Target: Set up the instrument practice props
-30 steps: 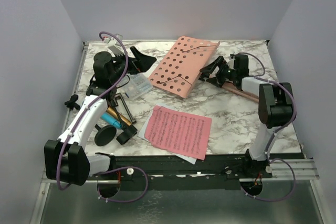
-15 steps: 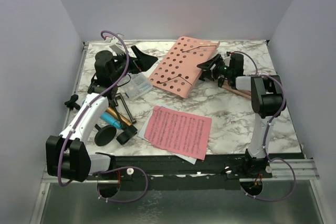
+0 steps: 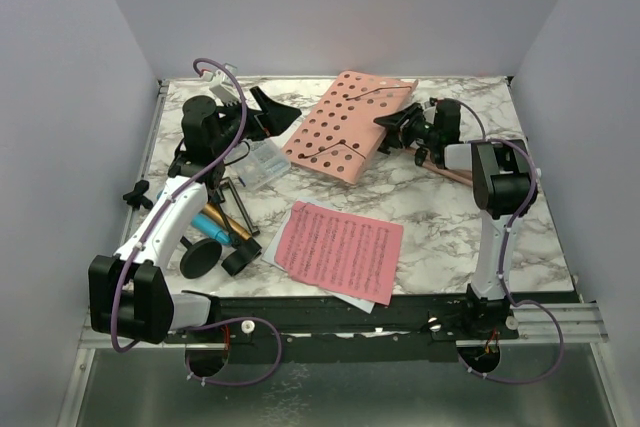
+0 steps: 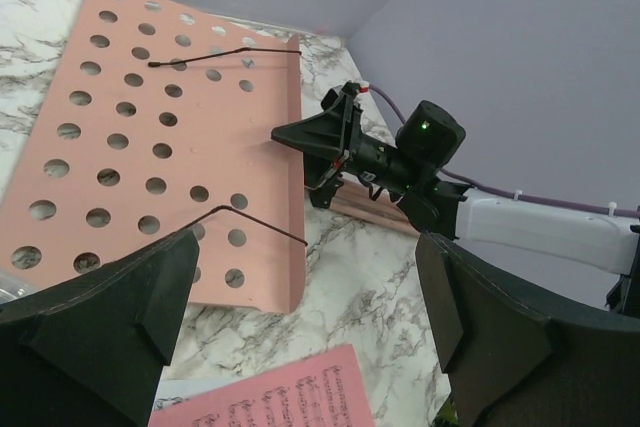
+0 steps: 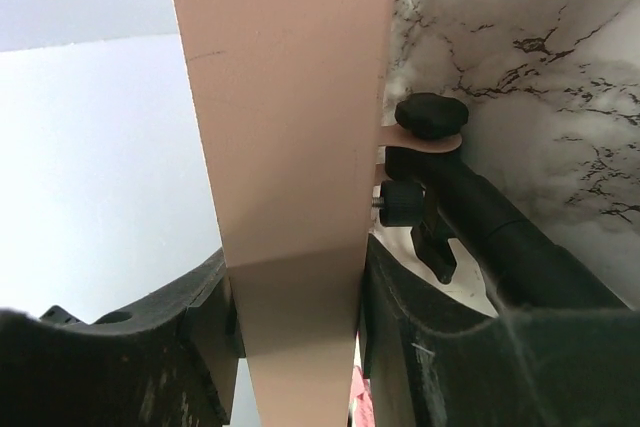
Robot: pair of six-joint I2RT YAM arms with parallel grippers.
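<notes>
The pink perforated music rack [image 3: 340, 127] sits tilted at the back middle of the table. My right gripper [image 3: 395, 127] is shut on its right edge; the wrist view shows the pink rack [image 5: 285, 97] filling the gap, with both fingers [image 5: 205, 317] against it. The rack's black knob [image 5: 430, 117] and pole sit just beside the jaws. My left gripper [image 3: 272, 110] hovers open left of the rack, holding nothing. Pink sheet music [image 3: 340, 252] lies at the front over a white page. Gold [image 3: 225, 219] and blue [image 3: 212, 227] microphones and two black round mic mounts [image 3: 200, 257] lie front left.
A clear plastic compartment box [image 3: 255, 162] sits just left of the rack, under the left arm. A black metal bracket [image 3: 225, 192] lies near the microphones. A small black knob [image 3: 137, 192] rests at the table's left edge. Purple walls enclose the table.
My right gripper has reached left to the rack's right edge and closed onto it. The left arm has barely shifted and stays open.
</notes>
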